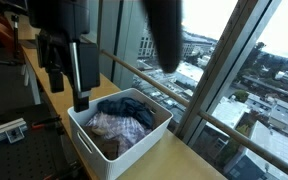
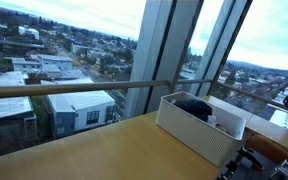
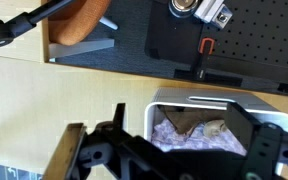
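The white bin stands on the wooden table just beside the window, and in an exterior view it sits near the table's far corner. It holds crumpled clothes: a dark blue garment lies over the back half and a pale checked cloth fills the front. In the wrist view the bin's rim shows with the pale cloth inside it.

The gripper hangs beside the bin with its fingers pointing straight down, clear of the clothes. Its jaws are spread wide and nothing is between them; in the wrist view the gripper frames the bin, with one finger off to the side over bare table.

Beyond the table edge lies a black perforated board with a red-handled clamp on it. A handrail runs along the glass, and a city spreads far below
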